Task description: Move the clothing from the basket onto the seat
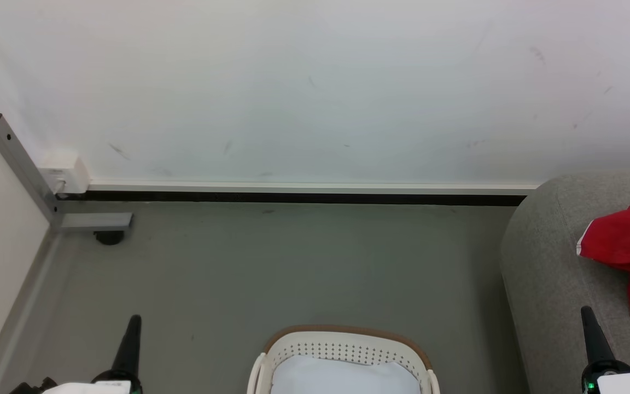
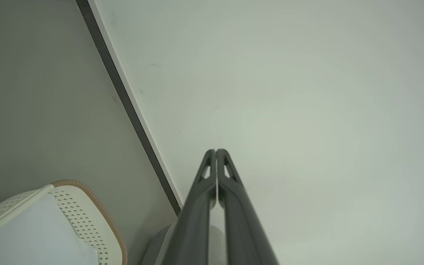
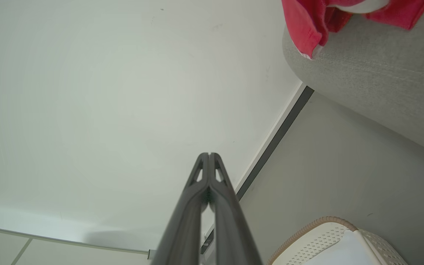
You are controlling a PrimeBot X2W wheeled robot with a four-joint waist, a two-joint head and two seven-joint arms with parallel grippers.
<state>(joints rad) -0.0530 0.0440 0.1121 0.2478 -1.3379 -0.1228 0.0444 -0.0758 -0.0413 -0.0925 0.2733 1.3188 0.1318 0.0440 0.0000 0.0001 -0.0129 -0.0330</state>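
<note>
Red clothing with white trim lies bunched on the light grey sofa seat at the right; the right wrist view shows the clothing lying near the seat's rounded edge. The cream-white basket with a brown rim stands on the floor at bottom centre, and no red fabric shows inside it. My left gripper is shut at the lower left, its fingers closed on nothing. At the lower right my right gripper points up beside the sofa, shut and holding nothing.
A white wall with a dark baseboard runs across behind the grey floor. A grey metal post with a foot and a white socket box stand at the left corner. The basket's pale inside shows at the bottom centre.
</note>
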